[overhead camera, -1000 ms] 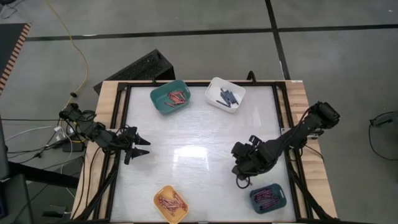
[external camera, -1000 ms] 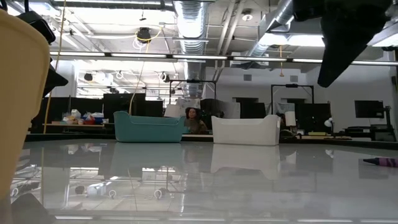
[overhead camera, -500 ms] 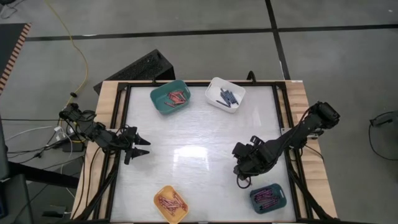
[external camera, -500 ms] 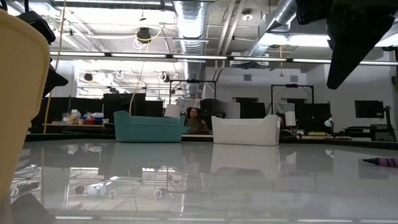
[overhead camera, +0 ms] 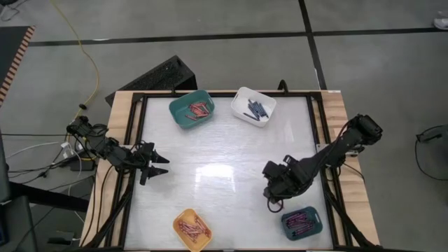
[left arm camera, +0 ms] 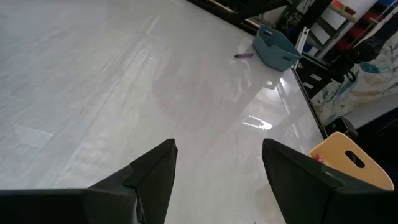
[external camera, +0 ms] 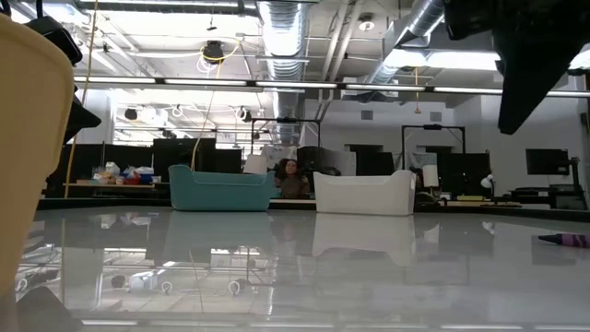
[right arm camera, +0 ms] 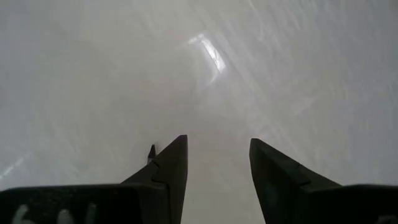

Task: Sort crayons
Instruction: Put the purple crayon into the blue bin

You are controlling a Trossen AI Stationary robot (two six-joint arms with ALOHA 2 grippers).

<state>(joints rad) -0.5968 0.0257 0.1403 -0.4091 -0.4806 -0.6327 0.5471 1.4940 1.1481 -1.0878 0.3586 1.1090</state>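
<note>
Crayons lie sorted in four bins: red ones in the teal bin point(overhead camera: 192, 109), dark blue ones in the white bin point(overhead camera: 253, 106), brownish-red ones in the yellow bin point(overhead camera: 193, 229), magenta ones in the dark teal bin point(overhead camera: 302, 222). One loose purple crayon point(left arm camera: 244, 55) lies flat on the table beside that dark teal bin point(left arm camera: 275, 49); the low view shows this crayon point(external camera: 562, 240) too. My right gripper point(overhead camera: 273, 203) hangs open above the table near that bin, pointing steeply down, with only bare table between its fingers point(right arm camera: 217, 155). My left gripper point(overhead camera: 158, 165) waits open at the table's left edge.
The table's middle point(overhead camera: 217, 168) is bare white surface. The bins stand at its far and near edges. A black frame point(overhead camera: 133, 140) runs along the table's sides. Beyond the table, a person point(external camera: 290, 178) sits in the room.
My right gripper has turned a little at the wrist while moving slightly to the right; in the low view its dark shape has shifted toward the picture's right. Its fingers stand as far apart as before.
</note>
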